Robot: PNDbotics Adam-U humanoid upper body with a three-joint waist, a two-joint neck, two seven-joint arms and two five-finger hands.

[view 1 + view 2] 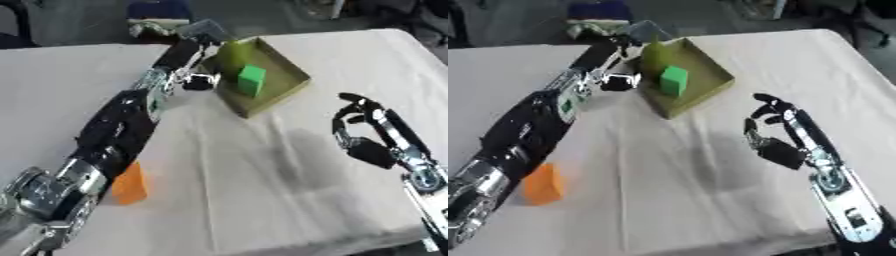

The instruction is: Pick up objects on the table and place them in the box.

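An olive-green box (pixel 293 82) sits at the far middle of the table. Inside it stands a green cube (pixel 251 80). A yellow-green object (pixel 229 54) stands upright in the box's far left corner. My left hand (pixel 194 56) reaches along the box's left wall, right beside that object, with the thumb (pixel 200 82) spread wide; it looks open, and I cannot see whether it touches the object. An orange block (pixel 542 184) lies on the table at the near left, beside my left forearm. My right hand (pixel 772 132) hovers open at the right with nothing in it.
A white cloth (pixel 262 190) covers the table. My left arm (pixel 114 135) lies diagonally across the left half. Beyond the far edge are a blue thing (pixel 157 9) and some clutter. The table's near edge runs close below my right forearm.
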